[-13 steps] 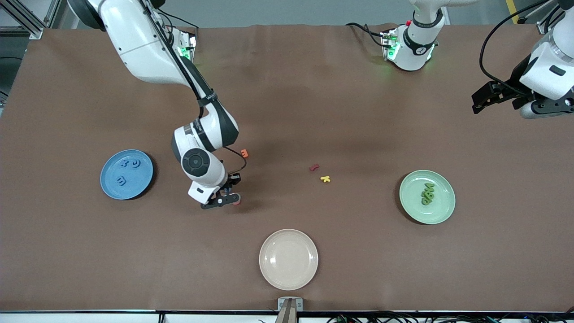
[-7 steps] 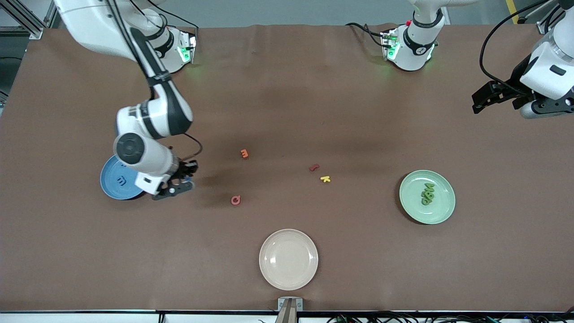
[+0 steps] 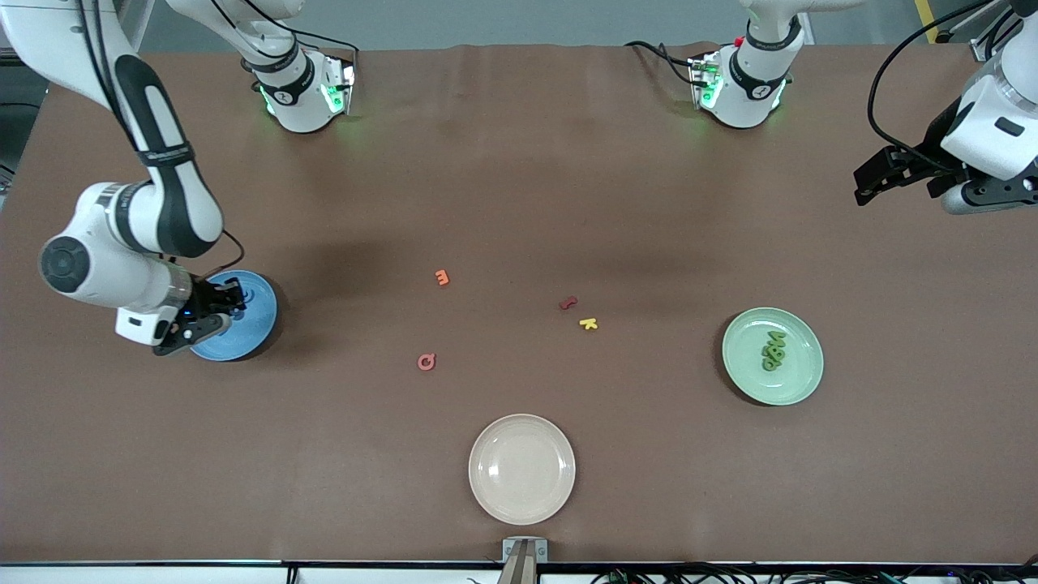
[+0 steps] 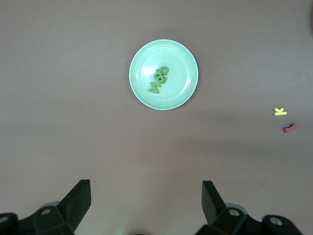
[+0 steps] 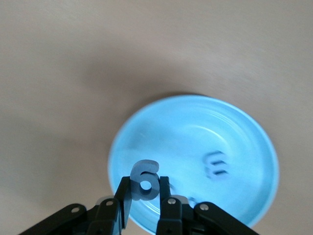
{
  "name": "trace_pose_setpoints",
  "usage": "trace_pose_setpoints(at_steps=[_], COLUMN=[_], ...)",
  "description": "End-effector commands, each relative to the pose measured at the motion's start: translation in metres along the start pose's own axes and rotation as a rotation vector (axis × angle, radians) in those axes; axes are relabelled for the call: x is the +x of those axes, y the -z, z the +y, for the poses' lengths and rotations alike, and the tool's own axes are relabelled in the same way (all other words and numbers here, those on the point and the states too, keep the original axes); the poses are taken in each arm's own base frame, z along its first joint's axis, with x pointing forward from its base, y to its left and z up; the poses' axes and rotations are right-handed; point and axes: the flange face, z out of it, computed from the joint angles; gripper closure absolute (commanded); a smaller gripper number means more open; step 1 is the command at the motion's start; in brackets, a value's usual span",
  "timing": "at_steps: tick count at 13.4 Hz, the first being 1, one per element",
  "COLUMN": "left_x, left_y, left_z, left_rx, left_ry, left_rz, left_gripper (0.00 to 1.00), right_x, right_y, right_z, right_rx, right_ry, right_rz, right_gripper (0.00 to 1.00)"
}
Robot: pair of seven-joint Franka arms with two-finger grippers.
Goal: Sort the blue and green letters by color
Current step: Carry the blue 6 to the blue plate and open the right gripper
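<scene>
Right gripper (image 5: 145, 203), clamped edge-on around a light, stiff blue letter (image 5: 145, 179), hangs over the blue plate (image 3: 258, 323) at frame's left while the left gripper (image 4: 145, 201) waits, fingers apart.

Probably robotics lab, bench-mounted arms (image 3: 162, 195), cabling (image 3: 900, 57)

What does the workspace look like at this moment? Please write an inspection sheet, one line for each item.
Surface: brown table.
Job's things: blue plate holds blue letters; green plate holds the green letters.
Clutter: orange letter, pink letter, dark red letter, yellow letter, empty cream plate.
Grippers: right gripper over the blue plate, shut on a blue 6; left gripper open, waiting at its end of the table.
Cables: black cables on the left arm.
Surroundings: grey floor, metal frame parts.
</scene>
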Motion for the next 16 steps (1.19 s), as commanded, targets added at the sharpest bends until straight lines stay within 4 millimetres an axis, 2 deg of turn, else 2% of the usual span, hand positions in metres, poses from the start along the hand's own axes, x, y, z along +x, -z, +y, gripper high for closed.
trace_pose_setpoints(at_steps=[1, 4, 6, 12, 13, 14, 15, 16], left_x=[0.000, 0.001, 0.000, -0.002, -0.003, -0.004, -0.005, -0.005], left_y=[0.006, 0.006, 0.006, 0.008, 0.009, 0.010, 0.009, 0.011], left_z=[0.000, -0.001, 0.000, -0.002, -0.002, -0.002, -0.003, -0.003], left_rx=[-0.004, -0.004, -0.004, -0.002, -0.002, -0.002, -0.001, -0.001], left_ry=[-0.006, -0.001, -0.003, 0.002, -0.001, -0.002, -0.005, -0.011], left_rz=[0.011, 0.011, 0.011, 0.005, 0.007, 0.007, 0.002, 0.004], left_gripper=[0.00, 0.00, 0.00, 0.00, 0.00, 0.00, 0.00, 0.00], right_x=[-0.006, -0.003, -0.001, -0.001, -0.001, 0.000, 0.001, 0.001], right_y=[-0.003, -0.035, -0.049, -0.076, -0.076, -0.075, -0.074, -0.069], right_z=[0.009, 0.023, 0.022, 0.020, 0.020, 0.019, 0.018, 0.019], right_rx=[-0.016, -0.034, -0.034, -0.021, -0.021, -0.022, -0.022, -0.022], right_ry=[0.034, 0.028, 0.030, 0.030, 0.029, 0.027, 0.024, 0.021], right_rz=[0.025, 0.047, 0.045, 0.026, 0.026, 0.027, 0.027, 0.029], right_gripper=[0.96, 0.96, 0.95, 0.88, 0.72, 0.33, 0.16, 0.12])
